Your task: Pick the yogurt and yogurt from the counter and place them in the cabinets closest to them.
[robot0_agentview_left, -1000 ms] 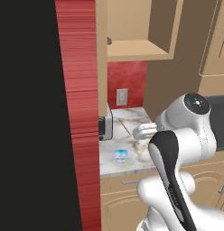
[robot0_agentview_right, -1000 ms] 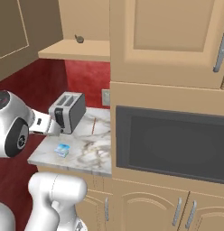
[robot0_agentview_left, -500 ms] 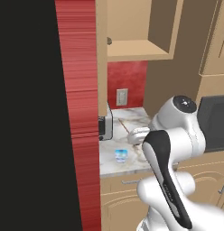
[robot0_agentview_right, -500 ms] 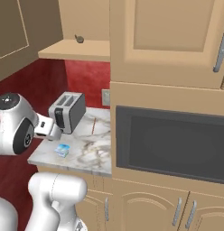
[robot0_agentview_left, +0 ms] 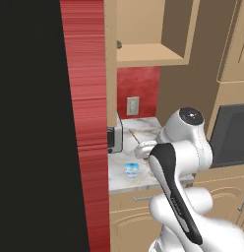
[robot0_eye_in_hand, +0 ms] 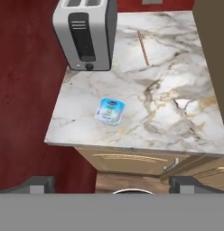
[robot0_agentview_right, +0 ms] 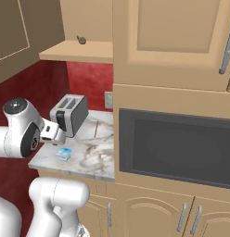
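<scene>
Hovering above yogurt (robot0_eye_in_hand: 109, 111) on counter (robot0_eye_in_hand: 177, 122) — jaws wide.

toaster (robot0_agentview_left: 114, 139): in the left base view mostly hidden behind the red wall panel (robot0_agentview_left: 82, 123); a narrow strip of it shows. In the hand view its top is cut off by the picture's upper edge.
cabinet object (robot0_agentview_right: 81, 40): small dark thing on the open cabinet shelf (robot0_agentview_right: 77, 52) above the toaster; too small to identify.
yogurt (robot0_eye_in_hand: 109, 111): label print near the toaster too small to read.
gripper (robot0_eye_in_hand: 111, 186): finger tips cut off at the hand view's bottom; in both base views visible at the arm's end.
counter (robot0_eye_in_hand: 177, 81): right part beyond the toaster cut off by the tan wall.
</scene>
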